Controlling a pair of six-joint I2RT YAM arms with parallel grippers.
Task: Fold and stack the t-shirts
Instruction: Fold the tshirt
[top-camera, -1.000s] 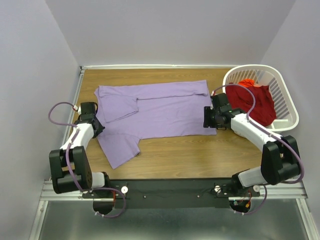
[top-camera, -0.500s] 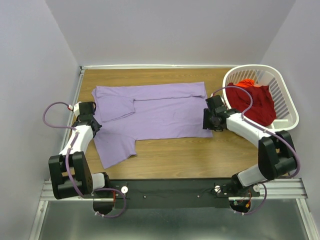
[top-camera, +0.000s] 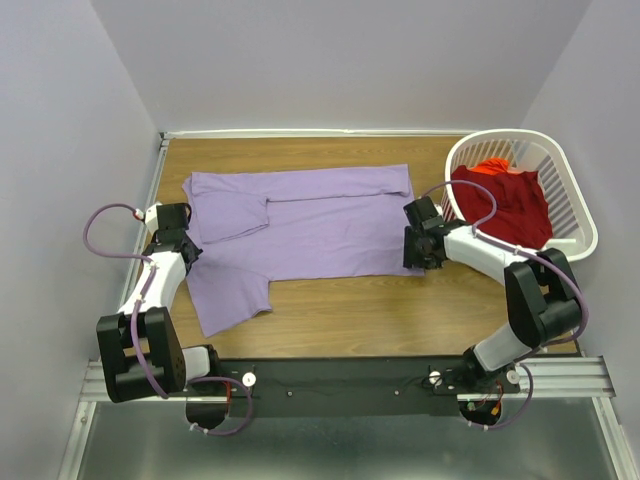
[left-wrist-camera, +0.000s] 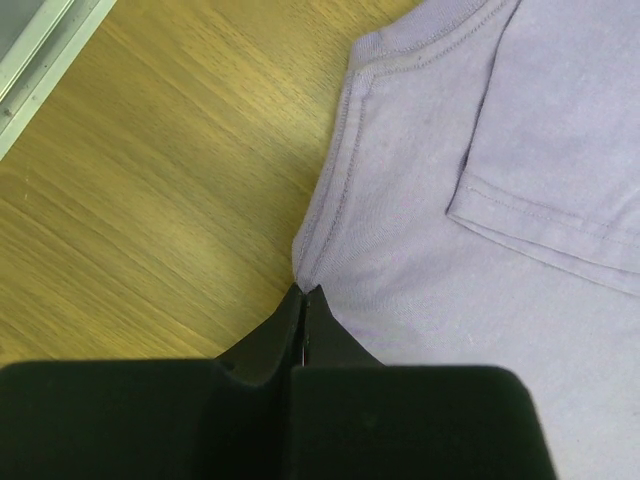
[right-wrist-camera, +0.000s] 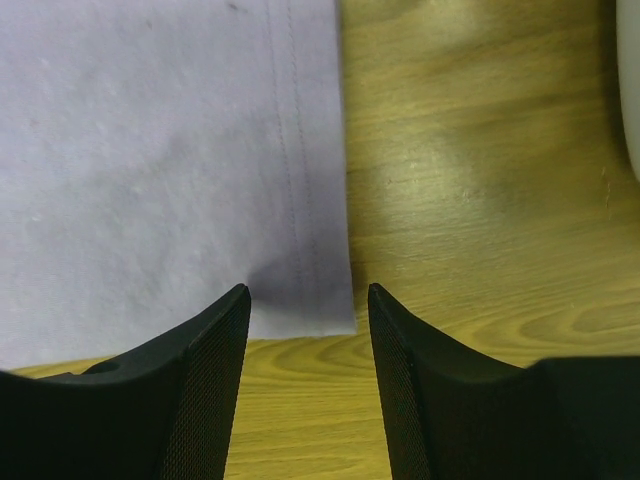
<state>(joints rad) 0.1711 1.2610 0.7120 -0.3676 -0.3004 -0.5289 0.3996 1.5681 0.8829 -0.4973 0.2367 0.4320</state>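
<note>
The lavender t-shirt (top-camera: 310, 220) lies spread flat on the wooden table, collar end at the left, one sleeve folded over its chest. My left gripper (top-camera: 186, 250) is shut on the shirt's left edge near the collar (left-wrist-camera: 330, 190); its jaws pinch the cloth. My right gripper (top-camera: 409, 250) is open and low over the shirt's near right hem corner (right-wrist-camera: 320, 300), one finger on each side of the corner. The deep red t-shirt (top-camera: 510, 205) lies bunched in the white basket (top-camera: 575, 215).
The basket stands at the table's right side, close to my right arm. A white rail (top-camera: 150, 215) runs along the table's left edge beside my left arm. Bare wood (top-camera: 380, 310) lies in front of the shirt.
The shirt was dragged left and flattened earlier; since half a second ago it has barely moved. My right gripper moved lower at the hem corner. My left gripper holds its grip.
</note>
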